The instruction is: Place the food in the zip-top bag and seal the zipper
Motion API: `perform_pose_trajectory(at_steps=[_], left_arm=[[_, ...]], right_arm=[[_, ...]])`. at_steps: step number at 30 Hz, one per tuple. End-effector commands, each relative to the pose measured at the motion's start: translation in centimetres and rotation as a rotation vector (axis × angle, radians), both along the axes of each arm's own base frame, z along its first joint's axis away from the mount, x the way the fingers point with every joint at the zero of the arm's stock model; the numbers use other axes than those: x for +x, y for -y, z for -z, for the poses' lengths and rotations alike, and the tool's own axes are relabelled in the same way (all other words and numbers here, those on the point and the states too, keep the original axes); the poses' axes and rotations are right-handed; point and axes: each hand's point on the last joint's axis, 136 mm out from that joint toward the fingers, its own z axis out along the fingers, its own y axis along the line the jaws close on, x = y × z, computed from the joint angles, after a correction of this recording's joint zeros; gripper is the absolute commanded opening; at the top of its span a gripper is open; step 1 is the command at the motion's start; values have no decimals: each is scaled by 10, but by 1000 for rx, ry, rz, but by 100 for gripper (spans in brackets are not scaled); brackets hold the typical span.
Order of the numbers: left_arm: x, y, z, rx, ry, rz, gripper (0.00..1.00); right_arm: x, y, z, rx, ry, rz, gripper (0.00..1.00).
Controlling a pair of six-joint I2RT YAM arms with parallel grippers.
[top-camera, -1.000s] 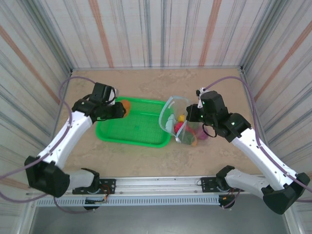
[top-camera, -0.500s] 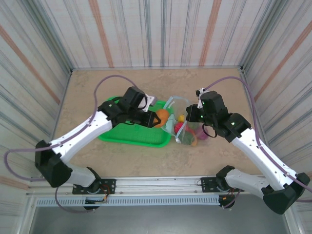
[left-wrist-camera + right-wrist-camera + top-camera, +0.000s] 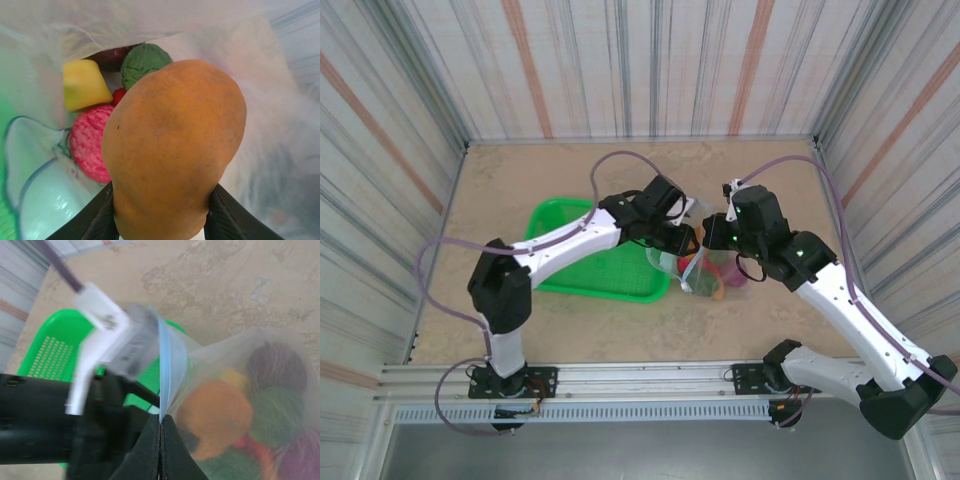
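My left gripper (image 3: 162, 210) is shut on an orange toy fruit (image 3: 175, 145) and holds it inside the mouth of the clear zip-top bag (image 3: 705, 275). Below it in the bag lie other pieces of food: a yellow one (image 3: 84, 90), a green one (image 3: 145, 62), a pink-red one (image 3: 90, 142) and a dark maroon one (image 3: 112, 57). My right gripper (image 3: 160, 432) is shut on the light-blue zipper (image 3: 167, 360) and holds the bag's edge up. In the top view the left gripper (image 3: 682, 240) and the right gripper (image 3: 712, 237) stand close together at the bag.
A green mesh basket (image 3: 590, 265) lies left of the bag, under my left arm, and its rim (image 3: 50, 360) shows behind the left gripper. Striped walls close in the tan table on three sides. Purple cables loop over both arms.
My left arm has swung right from the green basket, carrying the orange fruit into the bag's mouth. The right arm and the bag have stayed put.
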Motion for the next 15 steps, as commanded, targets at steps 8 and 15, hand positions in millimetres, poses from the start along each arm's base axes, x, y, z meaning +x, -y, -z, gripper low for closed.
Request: perform_pose_trajectory(at_steps=[8,15], left_arm=[[14,24,-5,-56,-34,-41,64],[11,14,-20,-70,-3,-41,64]], right_arm=[[-1,-1,-9,10,11,1,0],[-1,0,-7,5,11,6,0]])
